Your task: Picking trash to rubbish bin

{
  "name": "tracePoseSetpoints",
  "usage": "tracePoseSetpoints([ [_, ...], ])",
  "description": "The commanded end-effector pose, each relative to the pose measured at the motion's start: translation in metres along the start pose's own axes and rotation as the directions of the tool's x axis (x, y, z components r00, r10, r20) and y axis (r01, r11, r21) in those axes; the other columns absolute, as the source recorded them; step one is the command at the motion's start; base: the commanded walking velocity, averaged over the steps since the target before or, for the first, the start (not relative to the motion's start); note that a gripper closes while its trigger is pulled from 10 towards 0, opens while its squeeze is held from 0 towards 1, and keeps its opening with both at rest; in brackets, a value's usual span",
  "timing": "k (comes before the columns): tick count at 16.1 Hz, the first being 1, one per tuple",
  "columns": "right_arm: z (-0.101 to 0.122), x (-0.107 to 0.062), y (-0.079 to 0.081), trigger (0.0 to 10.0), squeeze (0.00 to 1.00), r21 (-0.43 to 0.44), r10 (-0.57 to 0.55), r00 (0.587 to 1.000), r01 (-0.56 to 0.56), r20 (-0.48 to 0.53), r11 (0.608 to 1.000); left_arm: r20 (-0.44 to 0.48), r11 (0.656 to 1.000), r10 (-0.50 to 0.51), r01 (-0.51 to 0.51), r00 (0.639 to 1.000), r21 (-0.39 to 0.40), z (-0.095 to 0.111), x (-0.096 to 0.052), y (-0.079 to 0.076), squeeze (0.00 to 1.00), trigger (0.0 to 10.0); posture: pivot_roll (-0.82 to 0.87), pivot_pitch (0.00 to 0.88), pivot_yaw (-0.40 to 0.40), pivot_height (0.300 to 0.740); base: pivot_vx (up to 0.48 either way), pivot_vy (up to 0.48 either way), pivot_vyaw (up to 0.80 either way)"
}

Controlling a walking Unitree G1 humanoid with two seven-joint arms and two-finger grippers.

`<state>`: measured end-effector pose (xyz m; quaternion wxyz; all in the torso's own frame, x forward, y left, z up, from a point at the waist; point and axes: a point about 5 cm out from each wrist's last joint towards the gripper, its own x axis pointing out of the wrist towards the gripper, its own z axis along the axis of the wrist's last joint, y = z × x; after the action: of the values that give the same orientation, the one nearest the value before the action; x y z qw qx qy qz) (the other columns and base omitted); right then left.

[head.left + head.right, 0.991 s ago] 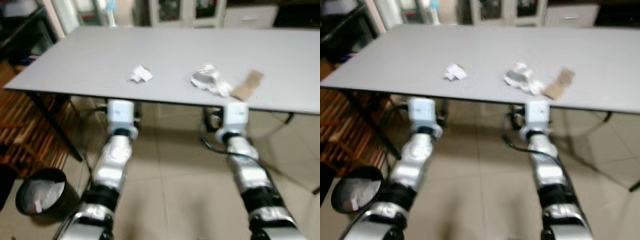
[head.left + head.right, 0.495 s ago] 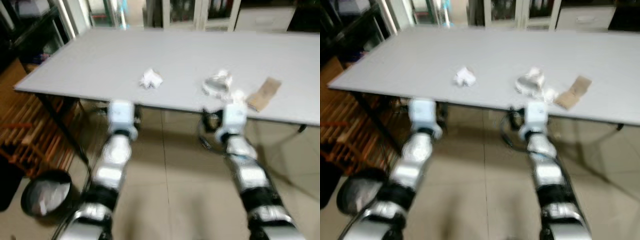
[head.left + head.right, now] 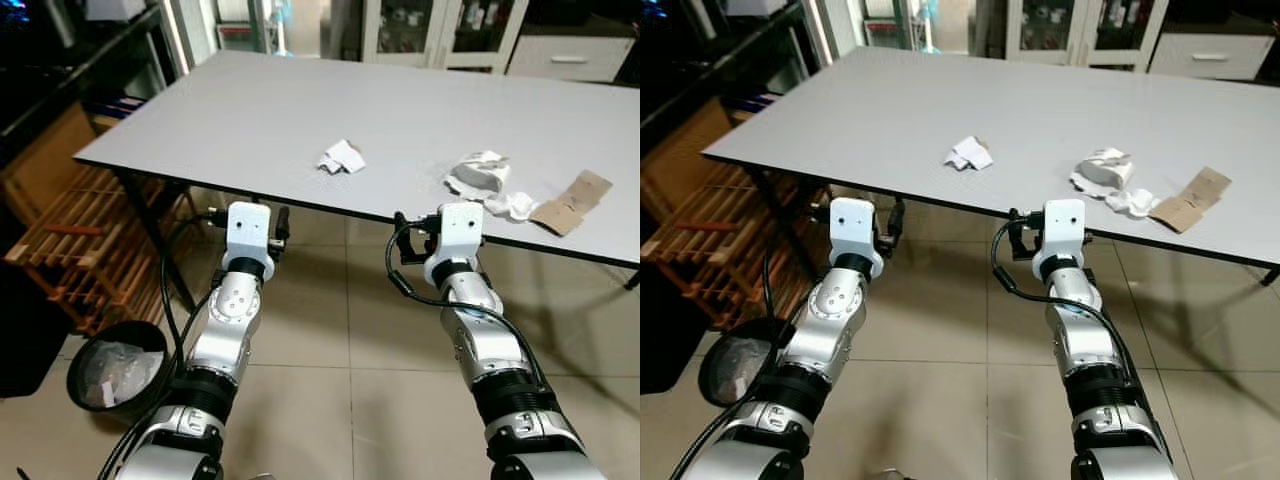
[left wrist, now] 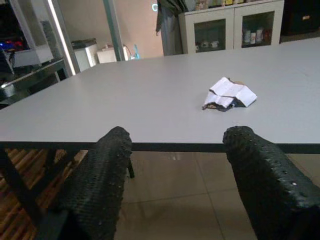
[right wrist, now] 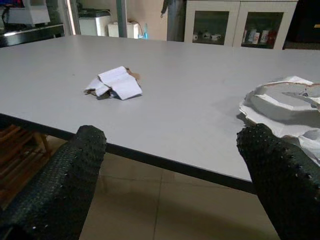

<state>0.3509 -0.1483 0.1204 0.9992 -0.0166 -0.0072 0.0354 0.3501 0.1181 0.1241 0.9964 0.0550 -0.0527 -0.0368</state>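
Table (image 3: 250, 110): three trash pieces (white wad (image 3: 342, 157), crumpled wrapper (image 3: 480, 175), brown card (image 3: 572, 201)); both fingers pairs (image 4: 97, 185) (image 5: 272, 170) released.

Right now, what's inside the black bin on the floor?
The round black rubbish bin holds crumpled pale paper or plastic; whatever lies beneath it is hidden.
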Motion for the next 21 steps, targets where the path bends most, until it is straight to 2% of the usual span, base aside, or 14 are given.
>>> tracePoseSetpoints([
  [1,0.001,0.0009,-0.0008,10.0,0.0,0.012,-0.005,1.0,0.005,-0.003,1.0,-0.014,1.0,-0.017,0.017,1.0,0.006,-0.0024,-0.0005,-0.0002,1.0,10.0,-0.06,0.054,0.055,0.74,0.0,0.0,0.0],
  [9,-0.0003,0.0003,-0.0002,10.0,0.0,0.01,0.0,1.0,0.0,-0.01,1.0,-0.042,1.0,-0.022,0.023,0.999,0.011,-0.0066,-0.0008,-0.0011,1.0,10.0,-0.06,0.058,0.052,0.74,0.0,0.0,0.0],
  [10,-0.0005,0.0003,-0.0001,10.0,0.0,0.01,0.001,1.0,-0.001,-0.011,1.0,-0.07,0.999,-0.023,0.025,0.997,0.023,-0.0097,-0.0005,-0.0019,0.0,10.0,-0.06,0.057,0.051,0.74,0.0,0.0,0.0],
  [14,-0.0009,0.0,0.0002,10.0,0.0,0.01,0.003,1.0,-0.002,-0.012,1.0,-0.061,0.999,-0.043,0.042,0.997,-0.011,-0.0076,-0.0007,-0.0034,0.0,10.0,-0.06,0.057,0.052,0.74,0.0,0.0,0.0],
  [18,-0.0006,0.0002,0.0007,10.0,0.0,0.016,0.004,1.0,-0.004,-0.009,1.0,-0.053,0.999,-0.044,0.044,0.998,-0.008,-0.0061,-0.0005,-0.0027,0.0,10.0,-0.06,0.054,0.053,0.74,0.48,0.0,0.0],
  [21,0.0009,0.0009,0.0018,10.0,0.0,0.053,0.01,1.0,-0.01,-0.003,0.999,-0.049,0.999,-0.045,0.044,0.998,-0.011,-0.0055,-0.0006,-0.0027,0.0,10.0,-0.06,0.05,0.054,0.74,0.48,0.0,0.0],
])
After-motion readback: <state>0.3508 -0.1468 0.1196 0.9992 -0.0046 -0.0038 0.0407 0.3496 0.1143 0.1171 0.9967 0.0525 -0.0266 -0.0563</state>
